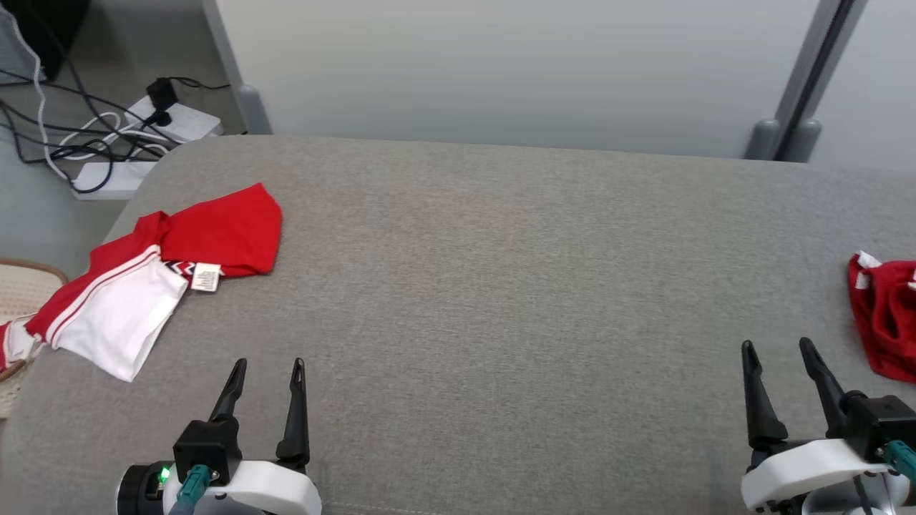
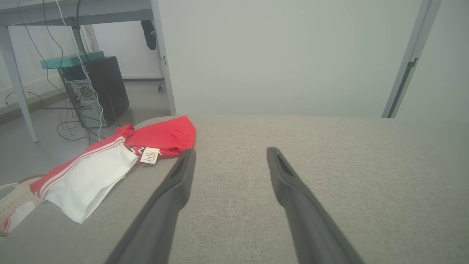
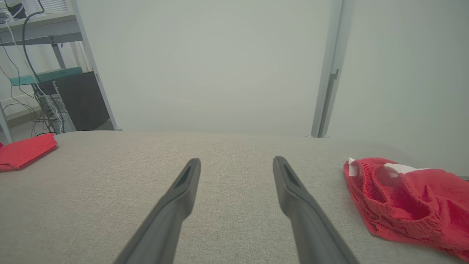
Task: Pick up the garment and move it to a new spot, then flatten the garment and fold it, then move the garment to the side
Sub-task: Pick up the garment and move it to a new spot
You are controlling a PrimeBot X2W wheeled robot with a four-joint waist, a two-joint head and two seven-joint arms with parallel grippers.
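Near edge of bench: left gripper (image 1: pixel 270 365) and right gripper (image 1: pixel 776 345) both spread wide, nothing held.
Grey bench (image 1: pixel 501 286) runs as open cloth from near edge to far edge between two garments. The red-and-white garment (image 1: pixel 143 293) lies flat at the left edge, one end drooping over it, toward the far-left corner from the left gripper and apart from it. The red knit garment (image 1: pixel 887 322) lies crumpled at the right edge, near the right gripper's outer side and not touching it.
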